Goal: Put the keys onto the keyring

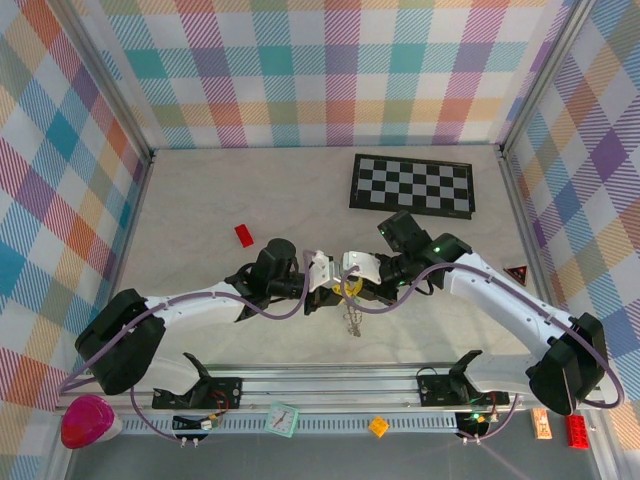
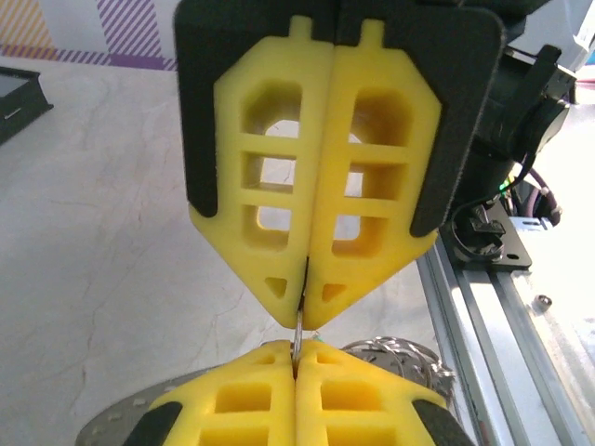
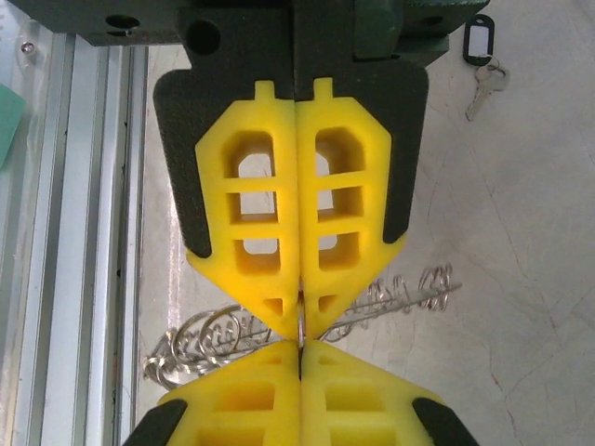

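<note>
Your left hand [image 1: 322, 270] and right hand [image 1: 352, 268] meet tip to tip, both clamped shut on a thin metal sliver [image 2: 297, 330], possibly a key. The keyring [image 3: 209, 339] lies just beneath them on the worktop [image 1: 250, 190].

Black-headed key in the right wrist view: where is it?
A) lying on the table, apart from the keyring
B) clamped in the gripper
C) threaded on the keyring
A: the black-headed key lies on the table, well apart from the keyring.

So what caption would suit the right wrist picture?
Right pincer and left pincer, both shut, meet tip to tip on a thin metal piece, keyring behind them.
</note>
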